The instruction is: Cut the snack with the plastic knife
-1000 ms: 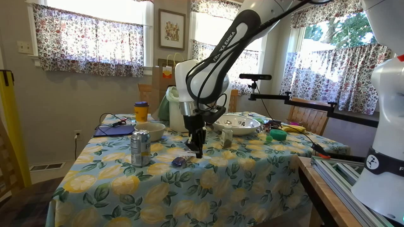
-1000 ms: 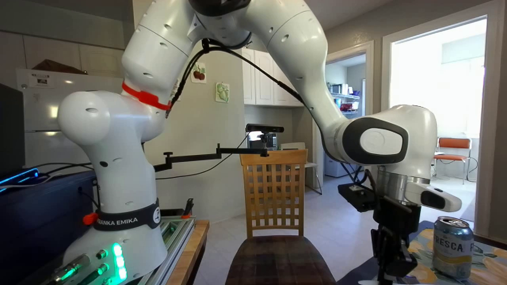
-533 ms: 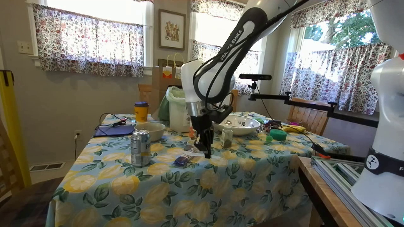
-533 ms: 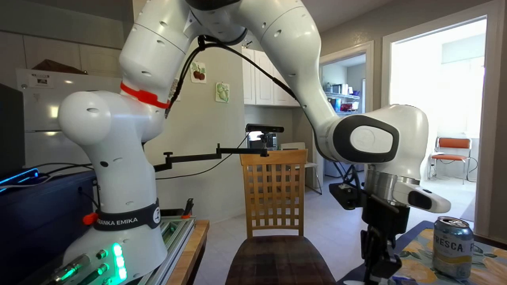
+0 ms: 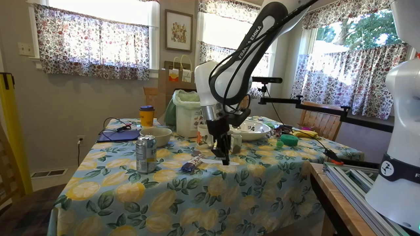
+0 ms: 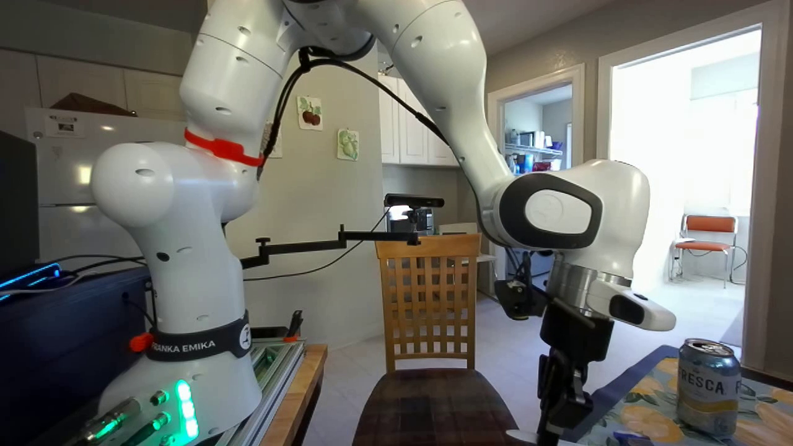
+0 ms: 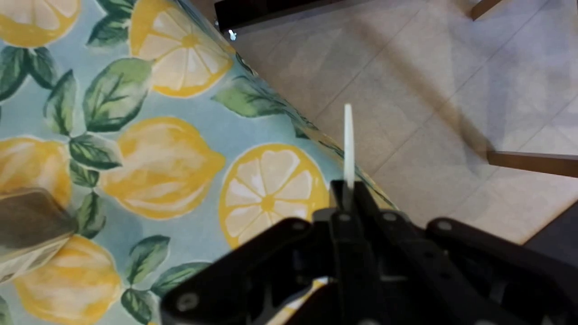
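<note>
The snack is a wrapped bar (image 5: 192, 163) with a purple-blue and white wrapper, lying on the lemon tablecloth in an exterior view. Its blue end (image 6: 630, 438) shows at the bottom of an exterior view. The white plastic knife (image 5: 211, 161) is held roughly level, its left end close to the bar's right side; I cannot tell if they touch. My gripper (image 5: 225, 162) points down, to the right of the bar, shut on the knife. In the wrist view the knife (image 7: 349, 140) sticks out between the shut fingertips (image 7: 347, 192); the bar is out of view there.
A silver can (image 5: 146, 154) stands left of the bar, with a small bowl (image 5: 158, 136) behind it. A clear jar (image 5: 236, 143) and a flowered mug (image 5: 204, 136) stand behind the gripper. The table edge (image 7: 289, 108) runs under the knife in the wrist view.
My gripper has moved with the knife toward the robot base, away from the can. More of the bar shows, and it seems shifted slightly the same way.
</note>
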Controlling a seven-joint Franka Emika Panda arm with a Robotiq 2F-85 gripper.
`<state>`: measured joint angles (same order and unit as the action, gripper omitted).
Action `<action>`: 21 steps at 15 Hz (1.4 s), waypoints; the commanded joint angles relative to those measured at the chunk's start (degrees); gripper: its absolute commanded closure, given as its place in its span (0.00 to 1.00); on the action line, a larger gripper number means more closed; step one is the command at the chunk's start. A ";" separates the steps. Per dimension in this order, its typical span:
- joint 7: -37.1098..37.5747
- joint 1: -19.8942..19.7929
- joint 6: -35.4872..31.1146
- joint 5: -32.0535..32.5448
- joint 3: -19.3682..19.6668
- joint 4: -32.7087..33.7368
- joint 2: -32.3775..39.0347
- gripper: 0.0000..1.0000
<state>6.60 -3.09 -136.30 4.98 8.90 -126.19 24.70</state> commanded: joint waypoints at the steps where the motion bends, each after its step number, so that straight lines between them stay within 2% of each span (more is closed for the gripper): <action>1: 0.18 -0.38 0.24 0.62 -0.09 -0.03 -0.58 0.99; 9: -0.30 -0.73 0.58 -0.07 -0.62 6.98 3.89 0.99; 16: -0.47 -0.99 -1.77 -0.14 -0.69 13.79 10.29 0.99; 21: -0.79 -0.91 -2.28 0.16 -0.51 14.66 11.34 0.99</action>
<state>6.60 -3.25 -138.31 4.98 8.75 -113.46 33.96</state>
